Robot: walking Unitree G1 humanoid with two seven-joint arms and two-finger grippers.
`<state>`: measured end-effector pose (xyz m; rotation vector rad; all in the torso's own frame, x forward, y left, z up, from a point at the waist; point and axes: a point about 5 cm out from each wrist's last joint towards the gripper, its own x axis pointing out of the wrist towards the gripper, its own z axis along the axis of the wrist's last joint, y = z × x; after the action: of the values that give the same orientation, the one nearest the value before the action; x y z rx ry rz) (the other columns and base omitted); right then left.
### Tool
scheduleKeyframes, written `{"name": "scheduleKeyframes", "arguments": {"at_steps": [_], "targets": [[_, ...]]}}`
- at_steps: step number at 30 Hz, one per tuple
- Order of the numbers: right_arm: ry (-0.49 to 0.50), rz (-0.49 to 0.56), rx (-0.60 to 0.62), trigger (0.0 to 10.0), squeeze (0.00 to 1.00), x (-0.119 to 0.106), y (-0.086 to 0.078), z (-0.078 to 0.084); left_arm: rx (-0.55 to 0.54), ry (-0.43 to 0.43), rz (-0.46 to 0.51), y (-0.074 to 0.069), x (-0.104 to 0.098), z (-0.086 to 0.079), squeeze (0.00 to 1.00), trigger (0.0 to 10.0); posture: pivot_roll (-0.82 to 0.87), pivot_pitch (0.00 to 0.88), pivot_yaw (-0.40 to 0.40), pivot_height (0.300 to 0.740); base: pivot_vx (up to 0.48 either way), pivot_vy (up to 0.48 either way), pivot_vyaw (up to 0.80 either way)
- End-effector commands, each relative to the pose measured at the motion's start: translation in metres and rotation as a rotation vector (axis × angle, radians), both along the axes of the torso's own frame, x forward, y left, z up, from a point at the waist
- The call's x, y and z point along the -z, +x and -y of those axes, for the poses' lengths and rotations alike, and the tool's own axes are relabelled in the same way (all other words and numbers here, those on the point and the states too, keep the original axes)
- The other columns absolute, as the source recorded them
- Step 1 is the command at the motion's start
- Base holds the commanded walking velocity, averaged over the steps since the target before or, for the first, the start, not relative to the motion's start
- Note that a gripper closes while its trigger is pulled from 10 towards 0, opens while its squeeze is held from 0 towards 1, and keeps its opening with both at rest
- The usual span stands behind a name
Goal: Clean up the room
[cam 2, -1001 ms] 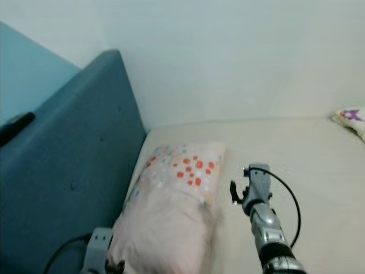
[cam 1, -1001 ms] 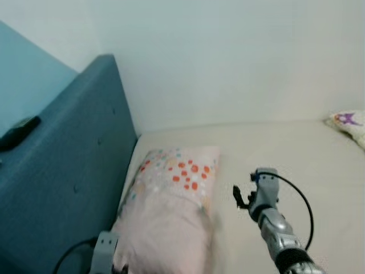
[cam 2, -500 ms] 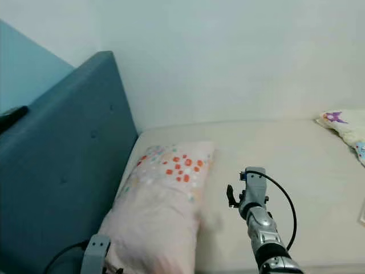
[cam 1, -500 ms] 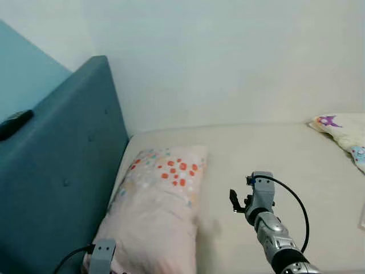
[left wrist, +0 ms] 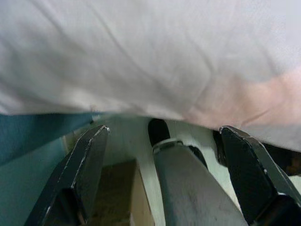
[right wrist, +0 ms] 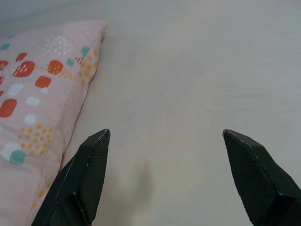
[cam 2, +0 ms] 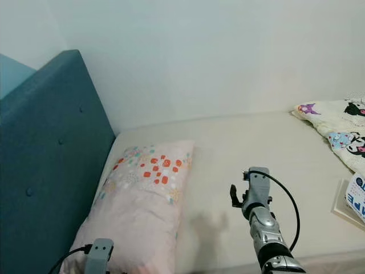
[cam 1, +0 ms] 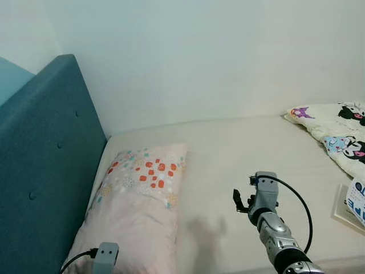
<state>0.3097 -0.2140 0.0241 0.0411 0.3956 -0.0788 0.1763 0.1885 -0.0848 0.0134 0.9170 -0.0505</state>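
The right gripper (right wrist: 164, 181) hovers over the cream bed sheet (cam 1: 239, 154) with its fingers wide apart and holds nothing. The pink pillow (cam 1: 140, 200) with red dots lies to its left, beside the blue headboard (cam 1: 40, 171). The left gripper (left wrist: 164, 174), fingers also apart, is just above the pillow's near edge. To the right lie a cartoon-printed blanket (cam 1: 339, 134) and a card (cam 1: 356, 202) with blue letters, too cropped to read.

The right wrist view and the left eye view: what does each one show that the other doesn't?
The right wrist view alone brings the open right pincer up close, its black fingertips over bare mattress. The left eye view alone takes in the blue headboard, the white wall and a cartoon-printed blanket. Both share the pink dotted pillow and the cream mattress.
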Motion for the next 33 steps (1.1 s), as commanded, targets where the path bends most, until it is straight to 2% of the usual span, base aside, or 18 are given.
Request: {"name": "scheduleKeyframes", "arguments": {"at_steps": [1,2,3,11,33], "targets": [[0.045,-0.036,0.020,10.0,0.00,0.008,-0.005,-0.002,0.010,0.021,-0.086,-0.020,0.009,-0.005,0.00,10.0,-0.10,0.000,0.027,0.740,0.000,-0.446,0.00],[0.045,-0.036,0.020,10.0,0.00,0.008,-0.005,-0.002,0.010,0.021,-0.086,-0.020,0.009,-0.005,0.00,10.0,-0.10,0.000,0.027,0.740,0.000,-0.446,0.00],[0.063,-0.035,0.028,10.0,0.00,0.009,-0.005,-0.002,0.010,0.031,-0.112,-0.026,0.011,-0.007,0.00,10.0,-0.10,0.000,0.027,0.740,0.000,-0.446,0.00],[0.064,-0.017,0.042,10.0,0.00,0.006,-0.003,-0.002,0.015,0.041,-0.147,-0.036,0.014,-0.010,0.00,10.0,-0.10,0.002,0.032,0.740,0.000,-0.456,0.00],[0.062,0.022,0.116,10.0,0.00,-0.004,0.003,0.007,0.033,0.047,-0.171,-0.040,0.016,-0.010,0.00,10.0,-0.11,0.000,0.037,0.740,0.000,-0.476,0.00]]}}
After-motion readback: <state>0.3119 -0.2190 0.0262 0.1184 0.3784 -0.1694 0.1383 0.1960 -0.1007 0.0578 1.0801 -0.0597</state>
